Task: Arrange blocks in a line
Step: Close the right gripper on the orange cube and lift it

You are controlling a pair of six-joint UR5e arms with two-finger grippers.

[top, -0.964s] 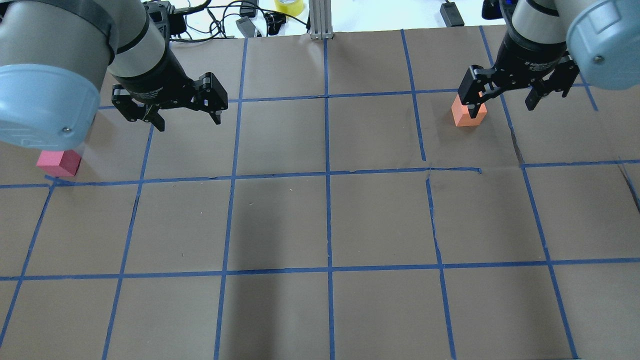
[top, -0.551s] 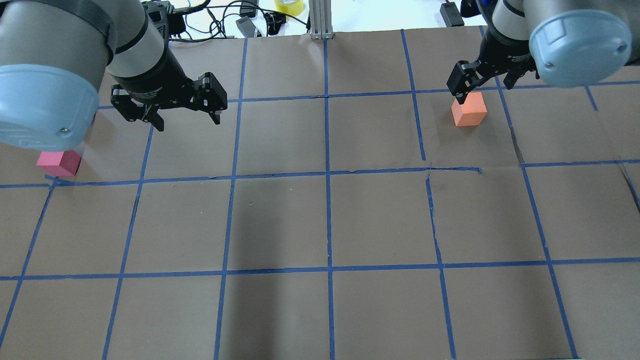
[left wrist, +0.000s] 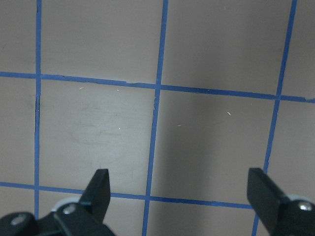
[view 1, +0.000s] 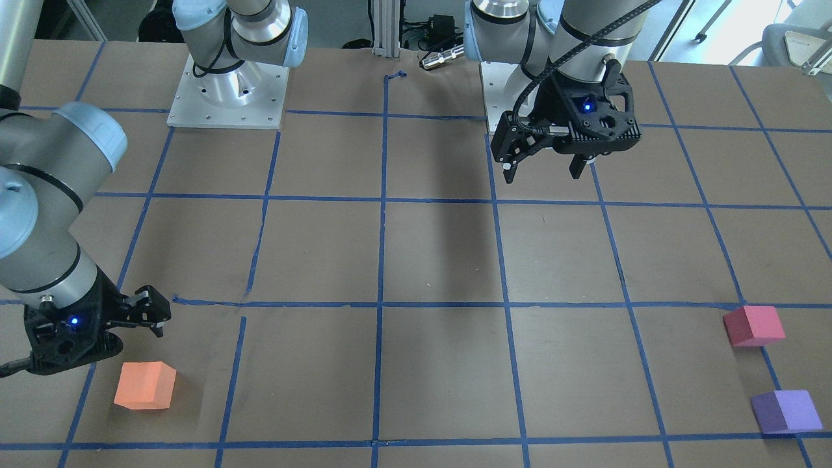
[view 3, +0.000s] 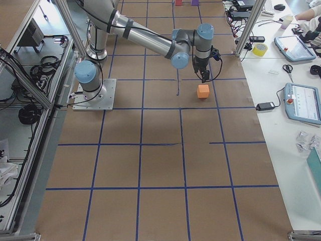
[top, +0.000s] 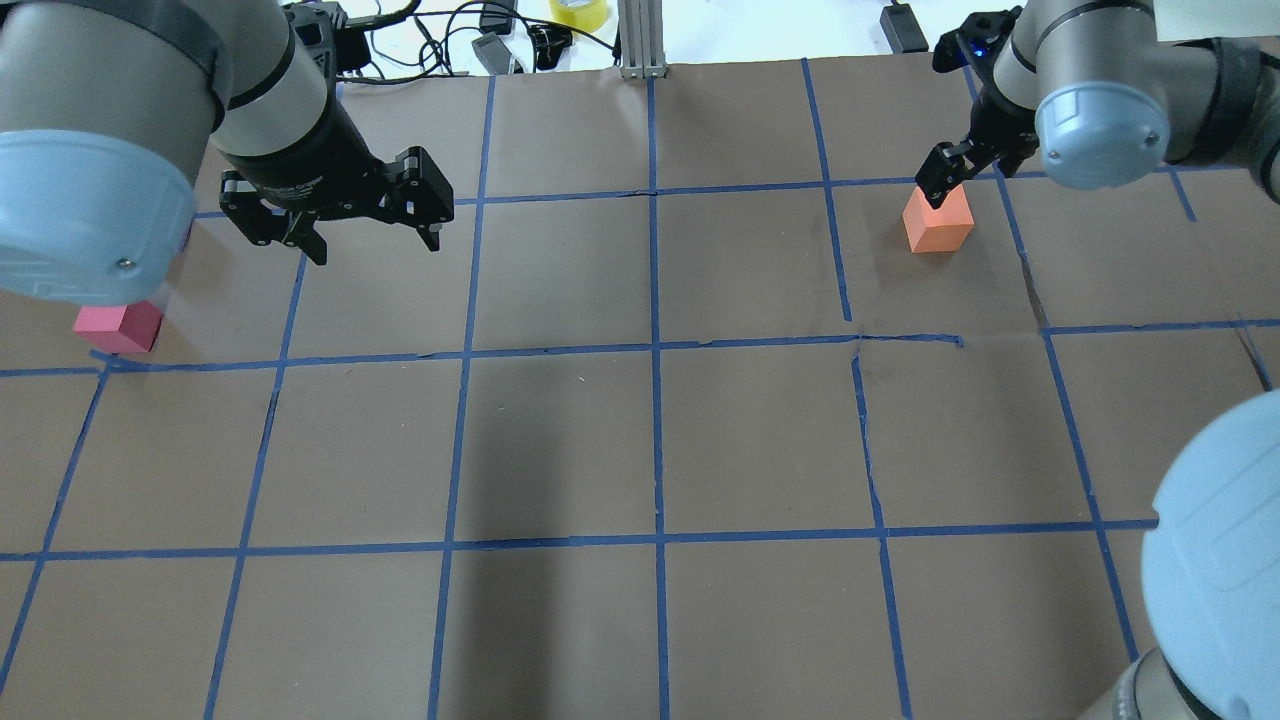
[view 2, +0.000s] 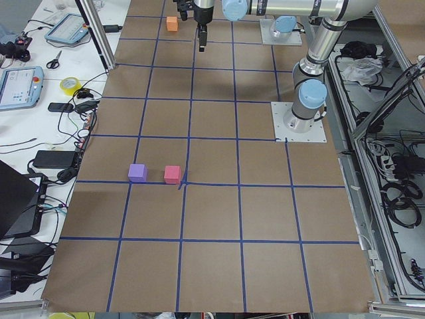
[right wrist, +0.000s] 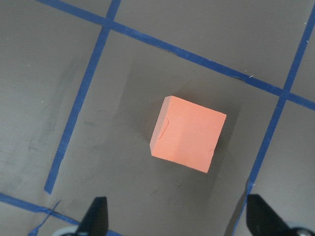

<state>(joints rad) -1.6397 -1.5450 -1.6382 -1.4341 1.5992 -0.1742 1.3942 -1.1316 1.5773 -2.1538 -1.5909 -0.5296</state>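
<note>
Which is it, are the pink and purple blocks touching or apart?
Apart. The front-facing view shows a clear gap between the pink block and the purple block.

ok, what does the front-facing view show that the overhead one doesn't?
Front-facing only: the purple block, sitting close to the pinkish-red block. In the overhead view the left arm covers that spot.
Overhead only: the yellow tape roll on the bench past the table's far edge.
Both: the orange block, the pinkish-red block and the blue tape grid.
</note>
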